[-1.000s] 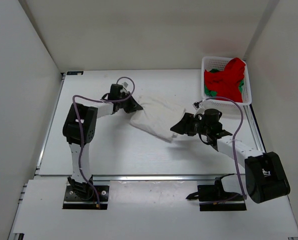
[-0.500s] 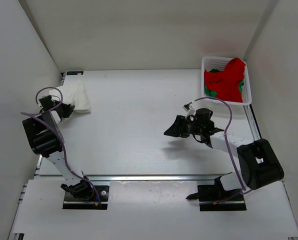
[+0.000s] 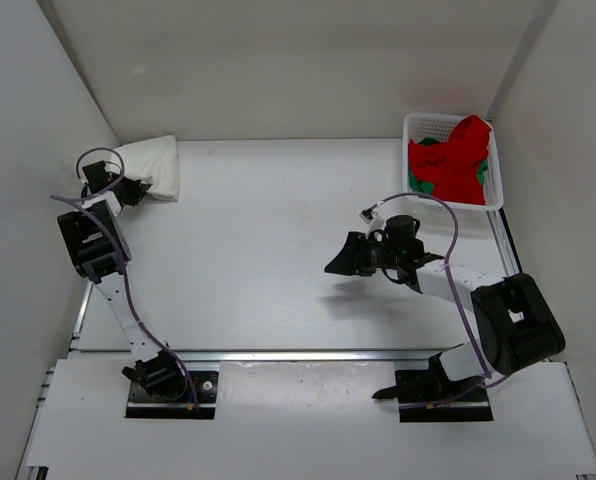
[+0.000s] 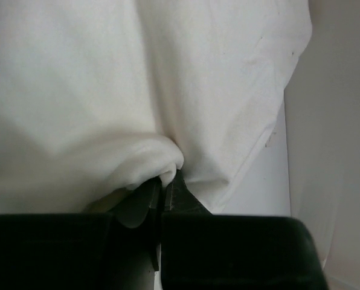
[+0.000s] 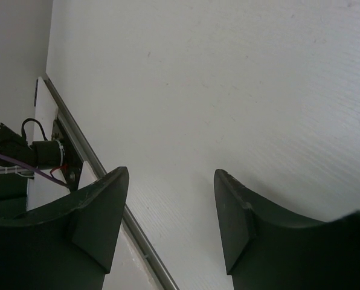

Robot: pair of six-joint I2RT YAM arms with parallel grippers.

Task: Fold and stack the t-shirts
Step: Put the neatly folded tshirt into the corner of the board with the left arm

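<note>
Left gripper (image 4: 165, 188), jaws closed on a thin fold of the folded white t-shirt (image 4: 107, 84) just ahead of it, could lose that slight pinch and let the cloth slump loose; right gripper (image 5: 171, 181) hangs part open, empty, well apart from the red t-shirt (image 3: 460, 150) and green t-shirt (image 3: 419, 184) heaped in the basket (image 3: 419, 124).

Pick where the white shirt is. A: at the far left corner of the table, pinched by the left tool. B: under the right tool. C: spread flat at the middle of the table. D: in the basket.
A: the white shirt sits folded at the far left corner, and the left tool is shut on a fold of it.
</note>
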